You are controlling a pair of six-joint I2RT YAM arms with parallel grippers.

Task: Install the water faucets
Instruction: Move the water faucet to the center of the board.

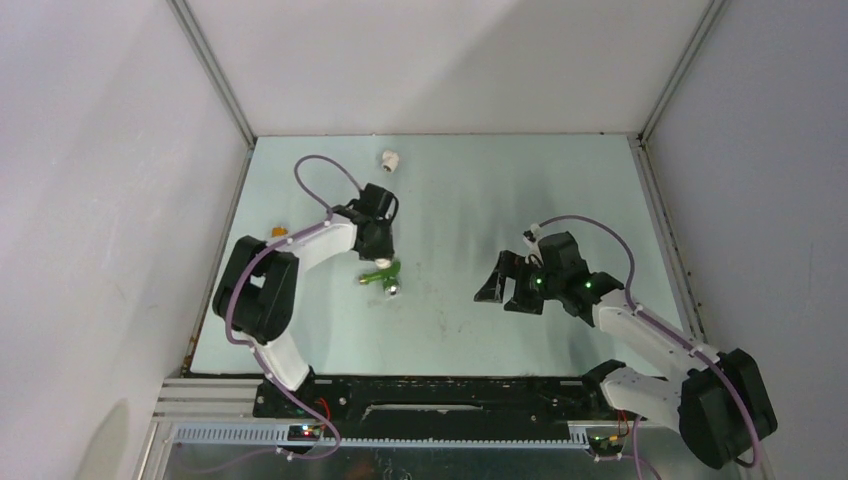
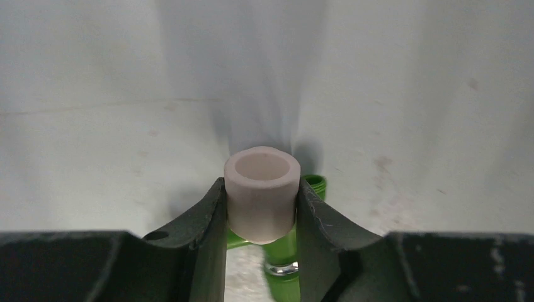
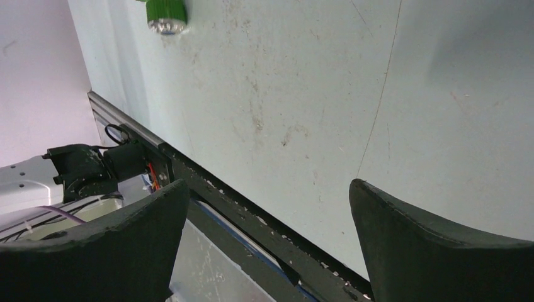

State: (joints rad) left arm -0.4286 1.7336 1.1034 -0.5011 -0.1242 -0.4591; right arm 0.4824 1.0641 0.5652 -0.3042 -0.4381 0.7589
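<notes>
The green faucet lies on the bench, left of centre, just below my left pincer. That pincer is clamped on a white pipe fitting; whether fitting and faucet touch, I cannot tell. My right pincer hangs wide open and empty, well apart to the right. A second white fitting sits near the far edge.

Between the left gripper's black fingers is an off-white fitting, faintly pinkish inside its mouth. Just under those jaws the faucet is bright green with a silvery end. The right gripper is black too. Beyond its jaws the table is pale mint, flecked with dark scuffs and thin scratches. The cables are purple.
</notes>
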